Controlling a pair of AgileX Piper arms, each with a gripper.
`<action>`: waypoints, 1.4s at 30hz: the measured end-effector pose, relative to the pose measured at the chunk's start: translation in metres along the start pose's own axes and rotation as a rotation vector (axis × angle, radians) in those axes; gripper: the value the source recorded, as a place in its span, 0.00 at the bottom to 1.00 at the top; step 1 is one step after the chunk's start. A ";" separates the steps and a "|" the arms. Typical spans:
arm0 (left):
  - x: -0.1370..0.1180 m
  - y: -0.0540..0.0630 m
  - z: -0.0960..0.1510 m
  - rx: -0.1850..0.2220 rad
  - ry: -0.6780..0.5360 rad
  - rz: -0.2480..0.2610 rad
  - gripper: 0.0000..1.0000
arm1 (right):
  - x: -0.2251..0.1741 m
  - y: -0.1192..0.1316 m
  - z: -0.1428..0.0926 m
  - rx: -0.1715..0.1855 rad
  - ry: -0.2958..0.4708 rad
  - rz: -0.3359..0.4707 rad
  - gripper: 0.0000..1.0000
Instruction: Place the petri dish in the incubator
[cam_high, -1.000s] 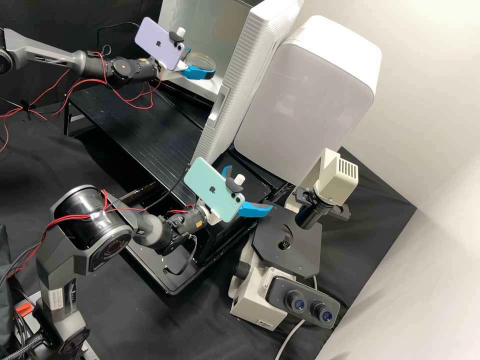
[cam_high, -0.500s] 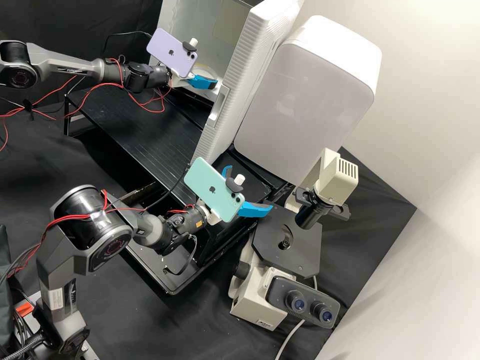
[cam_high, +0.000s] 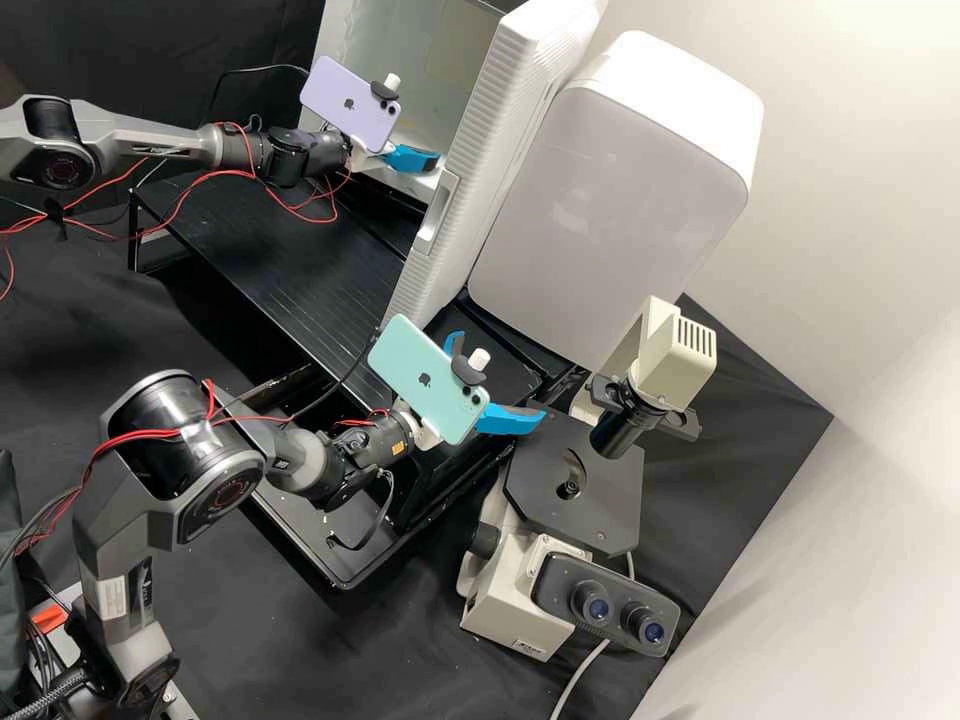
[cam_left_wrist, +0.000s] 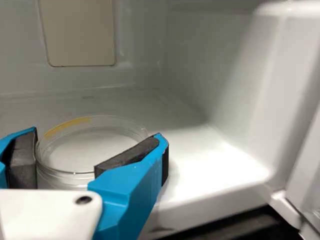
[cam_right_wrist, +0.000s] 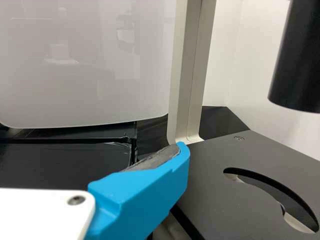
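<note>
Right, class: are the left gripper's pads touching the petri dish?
Touching. In the left wrist view the left gripper has both black pads pressed against the petri dish wall, no gap visible.

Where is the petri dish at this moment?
In the left wrist view the petri dish is held in the left gripper, inside the white incubator, low by its floor.

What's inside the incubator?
The petri dish, gripped by the left end effector, over the incubator floor; a beige panel on the back wall. The end effector hides whether it touches down.
</note>
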 end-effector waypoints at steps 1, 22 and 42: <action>0.002 0.000 -0.001 -0.001 0.003 0.003 0.00 | 0.000 0.000 0.000 0.000 0.000 0.000 1.00; 0.010 -0.001 -0.020 0.005 0.036 -0.004 1.00 | 0.000 0.000 0.000 0.000 0.000 0.000 1.00; 0.000 0.007 -0.022 0.011 0.039 -0.011 1.00 | 0.000 0.000 0.000 0.000 0.000 0.000 1.00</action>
